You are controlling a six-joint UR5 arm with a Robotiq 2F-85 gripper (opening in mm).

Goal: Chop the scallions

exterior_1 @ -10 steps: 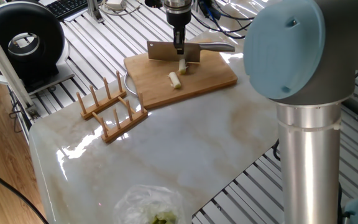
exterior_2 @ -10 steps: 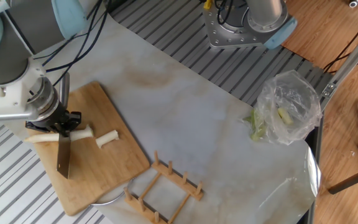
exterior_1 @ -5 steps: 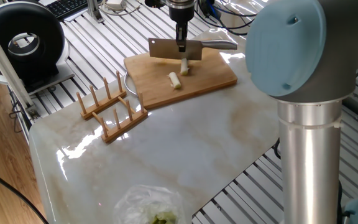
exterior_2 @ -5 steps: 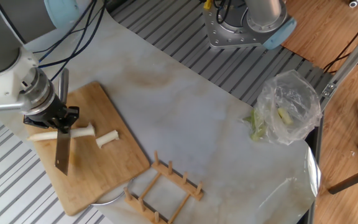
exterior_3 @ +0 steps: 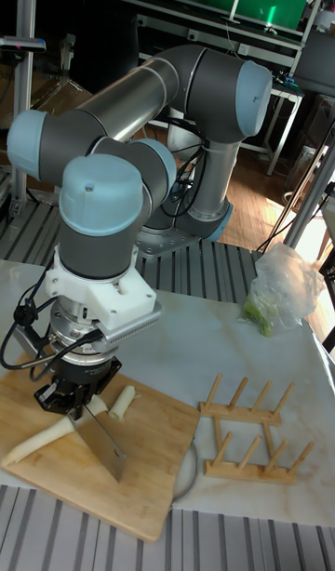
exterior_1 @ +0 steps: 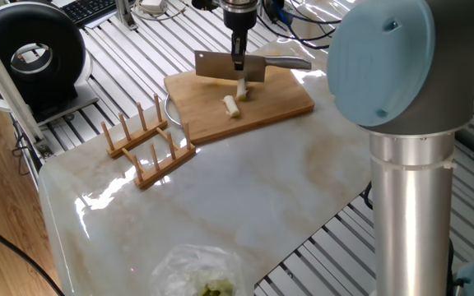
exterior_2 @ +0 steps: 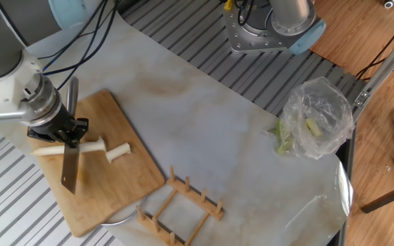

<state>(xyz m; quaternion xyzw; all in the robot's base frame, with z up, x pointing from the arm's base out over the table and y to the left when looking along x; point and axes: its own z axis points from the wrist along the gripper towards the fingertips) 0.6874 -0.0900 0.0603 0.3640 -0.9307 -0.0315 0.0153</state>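
Note:
My gripper (exterior_1: 239,59) is shut on a steel cleaver (exterior_1: 220,69), which hangs blade-down over the bamboo cutting board (exterior_1: 278,105). In the other fixed view the gripper (exterior_2: 70,134) holds the cleaver (exterior_2: 69,172) across a long pale scallion stalk (exterior_2: 48,149). One short cut piece (exterior_2: 117,152) lies just right of the blade. The tall fixed view shows the cleaver (exterior_3: 100,435) across the long stalk (exterior_3: 37,440), with the gripper (exterior_3: 78,402) above them. Whether the edge touches the stalk cannot be told.
A wooden peg rack (exterior_1: 148,141) stands on the marble top beside the board. A clear plastic bag with green bits (exterior_2: 317,117) lies near the table's edge. A metal rim (exterior_2: 118,220) peeks from under the board. The arm's own elbow (exterior_1: 401,66) blocks the right of one fixed view.
The cleaver rose slightly and shifted a little along the stalk, then dipped back a touch. The scallion pieces have not moved.

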